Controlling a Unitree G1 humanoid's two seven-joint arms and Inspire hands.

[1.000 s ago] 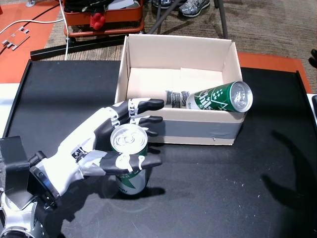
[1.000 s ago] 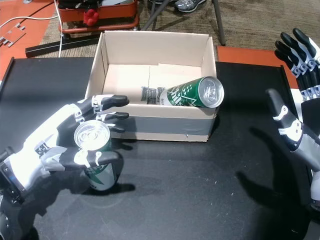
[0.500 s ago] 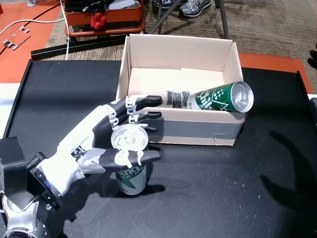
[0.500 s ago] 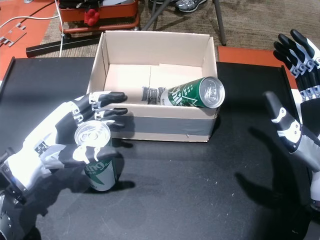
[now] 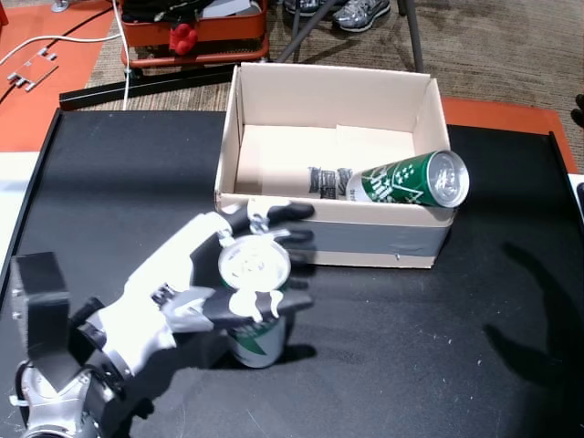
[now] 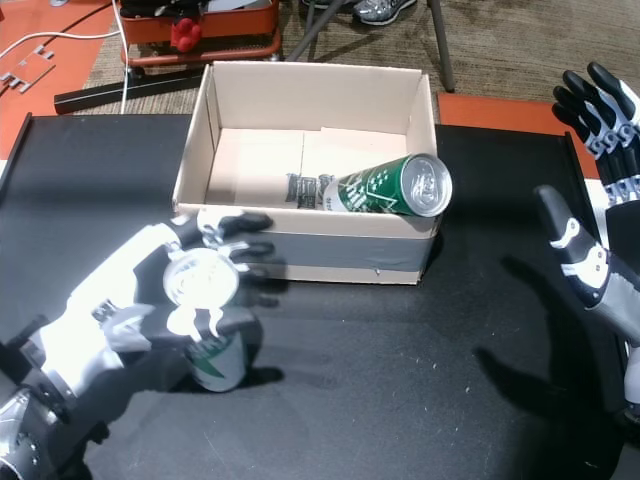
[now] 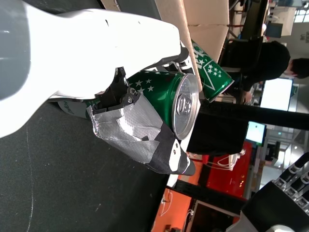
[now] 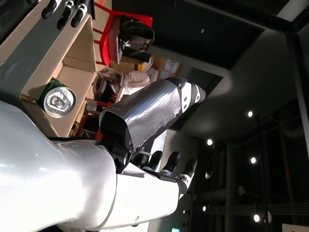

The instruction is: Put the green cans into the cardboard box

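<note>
The left hand (image 5: 196, 287) covers most of the standing green can (image 5: 258, 336), so only its top and lower part show. The words on that can cannot be read. In a head view the right hand (image 6: 592, 262) is cut off by the edge, and you cannot see the whole of it. The can in the cardboard box (image 5: 274, 91) leans on the front wall, and its bottom end is hidden. The small label on the box floor is too tiny to read.
</note>
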